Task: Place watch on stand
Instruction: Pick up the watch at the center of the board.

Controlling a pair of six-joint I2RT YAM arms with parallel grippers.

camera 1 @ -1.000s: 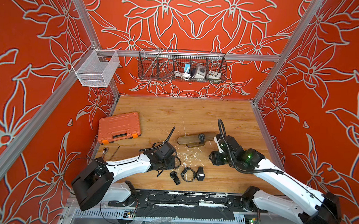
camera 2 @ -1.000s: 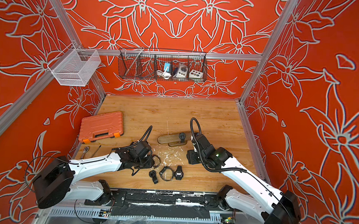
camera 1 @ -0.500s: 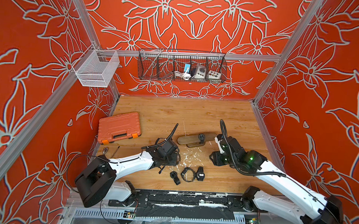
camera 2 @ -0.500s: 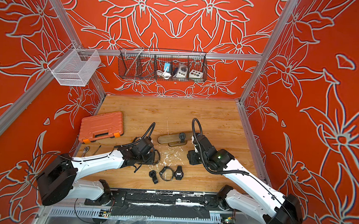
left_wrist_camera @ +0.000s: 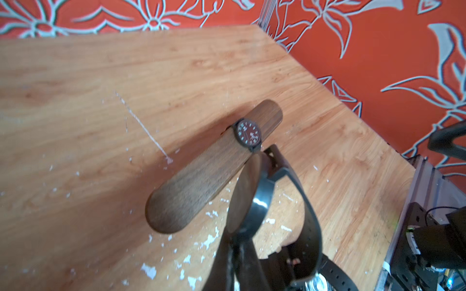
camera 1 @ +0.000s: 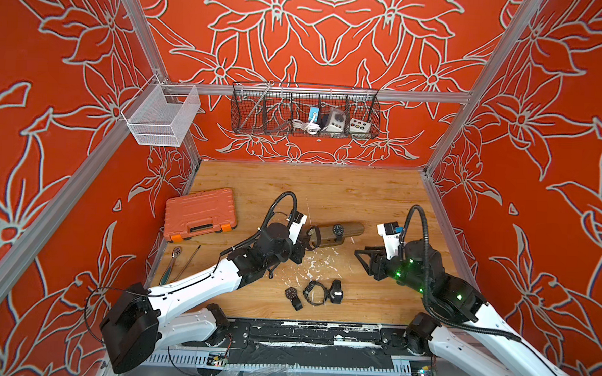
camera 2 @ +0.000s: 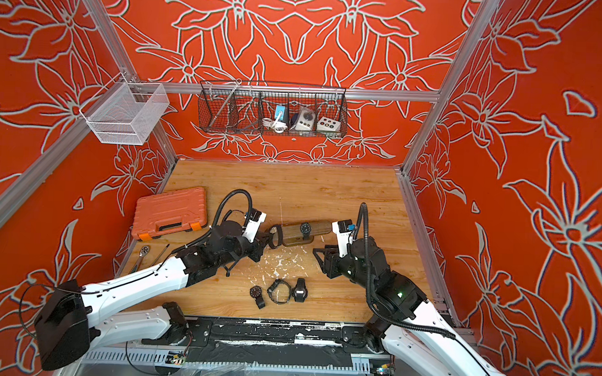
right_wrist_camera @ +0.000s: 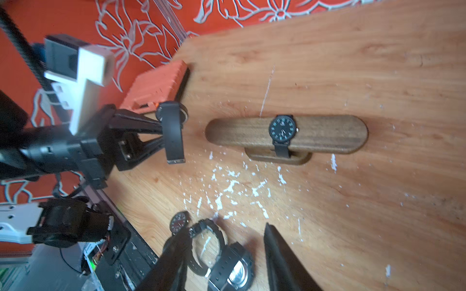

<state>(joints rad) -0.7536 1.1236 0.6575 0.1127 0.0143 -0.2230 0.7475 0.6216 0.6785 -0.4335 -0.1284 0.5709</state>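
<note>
The stand (camera 1: pixel 352 229) (camera 2: pixel 320 228) (left_wrist_camera: pixel 201 176) (right_wrist_camera: pixel 327 133), a brown wooden bar on a small base, lies mid-table with a dark-faced watch (camera 1: pixel 338 229) (right_wrist_camera: pixel 282 128) strapped round it. My left gripper (camera 1: pixel 306 238) (left_wrist_camera: pixel 237 264) is shut on the strap of a second black watch (camera 1: pixel 314 235) (left_wrist_camera: pixel 254 209) (right_wrist_camera: pixel 171 133). It holds the strap loop upright, just off the stand's left end. To the right of the stand, my right gripper (camera 1: pixel 362 259) (right_wrist_camera: pixel 224 262) hangs open and holds nothing.
Three loose watches (camera 1: pixel 314 293) (right_wrist_camera: pixel 222 254) lie near the front edge. An orange tool case (camera 1: pixel 200 214) sits at the left, with a wrench and a screwdriver (camera 1: pixel 172 260) in front of it. A wire basket (camera 1: pixel 304 112) and a white mesh basket (camera 1: pixel 159 114) hang on the walls.
My left gripper has moved forward and right, bringing the held watch up to the stand's left end. The right arm has drifted slightly right, its jaws a little narrower.
</note>
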